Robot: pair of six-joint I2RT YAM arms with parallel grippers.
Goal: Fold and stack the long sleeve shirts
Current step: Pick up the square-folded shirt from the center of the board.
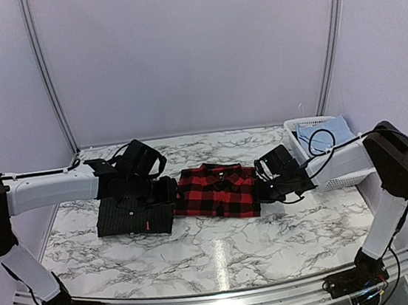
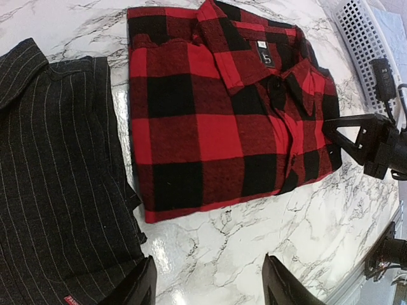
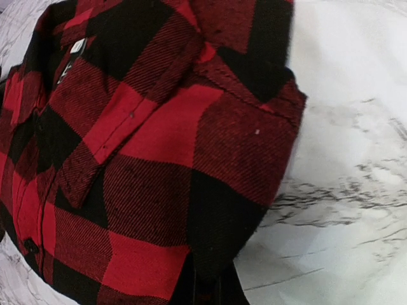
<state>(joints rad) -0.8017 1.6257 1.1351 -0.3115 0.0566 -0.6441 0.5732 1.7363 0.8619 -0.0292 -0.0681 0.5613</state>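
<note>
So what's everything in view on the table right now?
plaid shirt: one, red and black, folded, centre of the table
charcoal shirt: one, dark pinstriped, folded, just left of the plaid shirt
basket: one, white slotted plastic, far right corner
blue item: one, light blue, inside the basket
table: one, white marble pattern
left hand: open, above the gap between the two shirts
right hand: at the plaid shirt's right edge, grip unclear
</note>
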